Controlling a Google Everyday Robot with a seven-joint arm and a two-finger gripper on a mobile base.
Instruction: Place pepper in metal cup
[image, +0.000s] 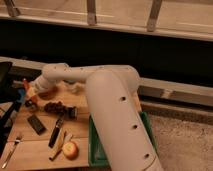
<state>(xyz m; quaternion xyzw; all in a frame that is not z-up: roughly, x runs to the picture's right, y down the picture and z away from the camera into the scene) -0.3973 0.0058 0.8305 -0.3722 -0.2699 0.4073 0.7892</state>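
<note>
With gripper (31, 94) at left of table (31, 146), touching pepper (25, 83) and near cup (31, 104), jaw state impossible to tell: centre pepper over rim, lower gently, release only once inside

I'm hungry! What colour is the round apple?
The round apple is yellow and red, camera view. The robot's gripper is far left.

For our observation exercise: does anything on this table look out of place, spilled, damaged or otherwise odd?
Nothing stands out. The gripper hangs over the table's left end, close by the cup; the apple, knife and fork lie flat on the wood, and nothing looks spilled or broken.
</note>
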